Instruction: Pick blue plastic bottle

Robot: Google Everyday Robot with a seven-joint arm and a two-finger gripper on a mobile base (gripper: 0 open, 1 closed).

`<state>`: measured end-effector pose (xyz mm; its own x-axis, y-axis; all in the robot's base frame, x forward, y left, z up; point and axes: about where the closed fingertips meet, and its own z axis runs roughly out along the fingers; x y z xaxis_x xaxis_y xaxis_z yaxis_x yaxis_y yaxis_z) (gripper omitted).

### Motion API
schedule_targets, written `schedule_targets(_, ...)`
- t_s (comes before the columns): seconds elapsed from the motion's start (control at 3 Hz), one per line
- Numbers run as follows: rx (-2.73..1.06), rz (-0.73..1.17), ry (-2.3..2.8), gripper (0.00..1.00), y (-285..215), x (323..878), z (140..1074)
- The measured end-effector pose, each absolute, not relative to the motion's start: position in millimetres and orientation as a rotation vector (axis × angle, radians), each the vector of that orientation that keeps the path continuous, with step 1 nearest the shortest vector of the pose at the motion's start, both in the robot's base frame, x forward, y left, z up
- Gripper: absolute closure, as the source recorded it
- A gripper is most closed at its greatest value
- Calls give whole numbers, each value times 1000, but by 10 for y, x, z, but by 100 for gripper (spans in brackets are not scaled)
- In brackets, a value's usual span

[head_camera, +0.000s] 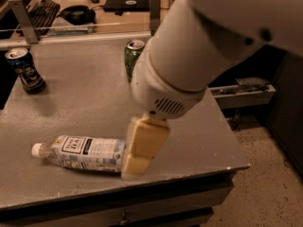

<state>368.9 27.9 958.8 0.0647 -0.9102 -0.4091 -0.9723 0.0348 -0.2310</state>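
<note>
Fingers [144,138]: cream-coloured, seen side-on as one slab under the arm's white housing [189,65]. Spread or pressed together, cannot tell from this angle.

Camera view, looking down across the counter [85,103] from the near side:

- Gripper [130,168] hangs low over the near part of the counter, angled down and to the left. Its tip overlaps the base end of the blue plastic bottle [85,153]. Contact or just in front of it, not clear.
- Blue plastic bottle lies on its side near the front edge, roughly parallel to that edge. White cap [36,150] points left, base points right toward the gripper. Pale label with a dark text panel faces up.
- Green can [133,56] stands upright toward the back of the counter, its right side hidden behind the arm. Well apart from the bottle.
- Dark blue can [26,71] stands upright at the back left corner, tilted a little in this perspective. Well apart from both the bottle and the green can.
- Counter surface is grey and speckled, with a drawer front below its near edge.
- Behind the counter: a desk with a keyboard [40,11] and a dark rounded object [75,14], possibly headphones.
- Speckled floor [270,183] shows at lower right.
</note>
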Motion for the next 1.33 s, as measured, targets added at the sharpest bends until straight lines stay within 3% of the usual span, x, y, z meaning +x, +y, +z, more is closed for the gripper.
schedule_targets(0.67,-1974,378,1728,0,1050,3976,8969)
schedule_targets(1.33,-1996,483,1772,0,1361,3984,8441)
